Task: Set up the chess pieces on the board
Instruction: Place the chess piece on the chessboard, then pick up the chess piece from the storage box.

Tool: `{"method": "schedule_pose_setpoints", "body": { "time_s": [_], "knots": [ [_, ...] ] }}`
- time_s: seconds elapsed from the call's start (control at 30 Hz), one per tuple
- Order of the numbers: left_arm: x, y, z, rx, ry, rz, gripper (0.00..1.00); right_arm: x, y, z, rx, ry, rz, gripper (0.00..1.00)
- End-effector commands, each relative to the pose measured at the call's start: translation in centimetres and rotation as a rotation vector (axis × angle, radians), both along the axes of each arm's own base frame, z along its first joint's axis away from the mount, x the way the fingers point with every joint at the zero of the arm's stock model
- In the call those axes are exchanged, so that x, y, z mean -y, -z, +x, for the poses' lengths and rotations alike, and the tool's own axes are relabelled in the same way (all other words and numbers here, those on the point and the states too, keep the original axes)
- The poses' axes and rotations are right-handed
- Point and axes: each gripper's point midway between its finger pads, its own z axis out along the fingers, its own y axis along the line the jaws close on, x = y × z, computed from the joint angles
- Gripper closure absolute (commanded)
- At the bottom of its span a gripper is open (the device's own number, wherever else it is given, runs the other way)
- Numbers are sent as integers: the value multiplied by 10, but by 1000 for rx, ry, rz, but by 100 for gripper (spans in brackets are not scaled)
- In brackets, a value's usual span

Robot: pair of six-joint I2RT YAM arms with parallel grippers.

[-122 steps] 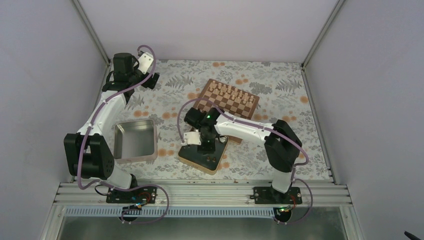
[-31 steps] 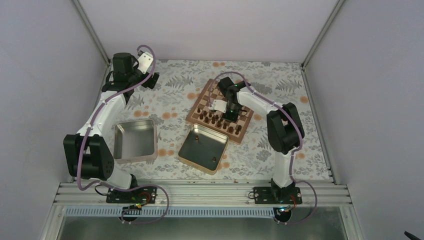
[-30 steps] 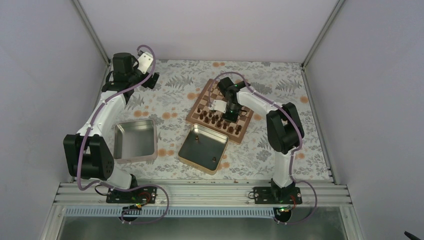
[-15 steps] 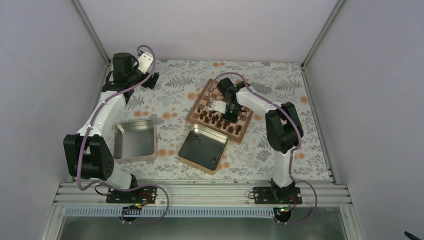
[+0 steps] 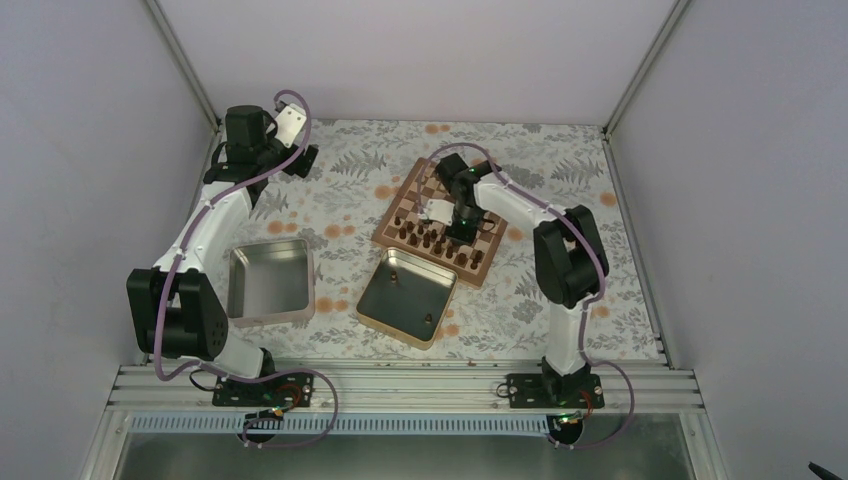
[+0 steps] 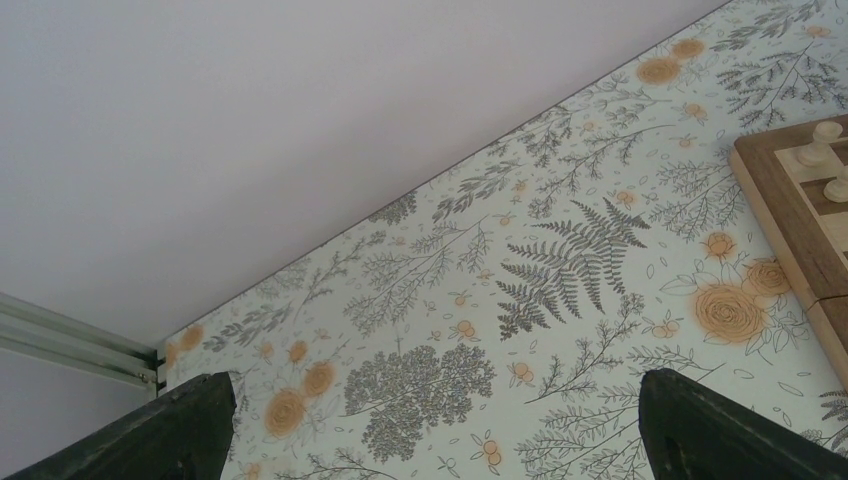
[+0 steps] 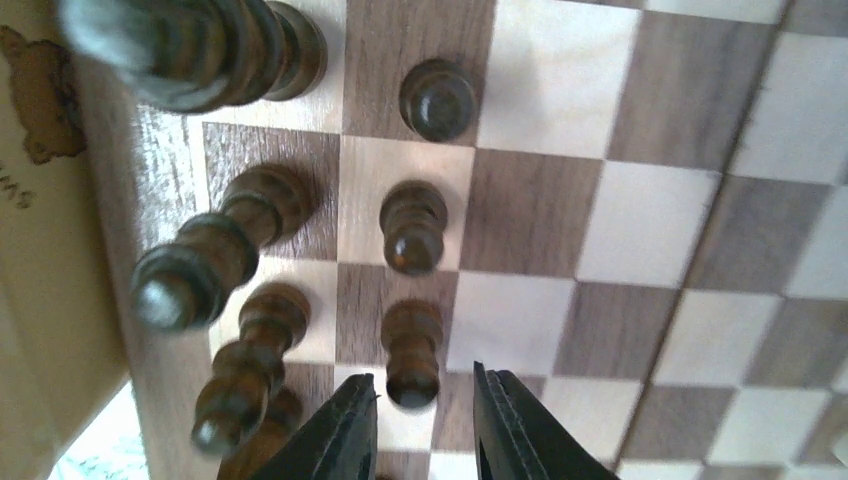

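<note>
Gold tin (image 5: 405,298): It is closest to me. Two dark chess pieces (image 5: 430,318) sit in it, so those are left to move.
Silver tin (image 5: 268,283): It is beside the gold one, on the left. I see no pieces inside.
Board (image 7: 610,215): Dark pieces fill most of the two near rows. I think the job is almost done.
Right end effector (image 7: 424,385): It hangs low over the board with its fingers a little apart. A dark pawn (image 7: 412,355) stands on its square between them. I see thin gaps on both sides, so I am not squeezing it.
Pale chessmen (image 6: 826,152): They stand at the far edge of the board.
Left end effector (image 6: 435,400): It is far off by the back corner of the bench (image 6: 560,260). It is wide open and holds nothing.
Hard to see: From above, my arm covers part of the board, so I cannot count the pieces. Up close, one tall piece is blurry and some are cut off at the edge.
</note>
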Motion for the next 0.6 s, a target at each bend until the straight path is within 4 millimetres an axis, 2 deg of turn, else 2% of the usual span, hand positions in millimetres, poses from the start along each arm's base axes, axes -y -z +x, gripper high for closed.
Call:
{"method": "schedule_pose_setpoints", "body": {
  "time_s": [0.0, 0.17, 0.27, 0.37, 0.43, 0.57],
  "knots": [
    [0, -6, 1, 25, 6, 9, 0, -3, -61, 7, 120, 23, 41, 72],
    [2, -11, -1, 33, 11, 3, 0, -11, -96, -4, 170, 11, 67, 72],
    [2, -15, -2, 40, 11, 1, 0, -28, -99, -27, 148, -33, 69, 71],
    [1, -15, -1, 44, 8, 1, 0, -52, -88, -62, 101, -97, 73, 69],
    [1, -14, -1, 43, 8, -1, 0, -67, -70, -92, 65, -156, 48, 67],
    [3, -15, 0, 40, 13, -5, 0, -75, -48, -120, 29, -190, 3, 63]
  ]
}}
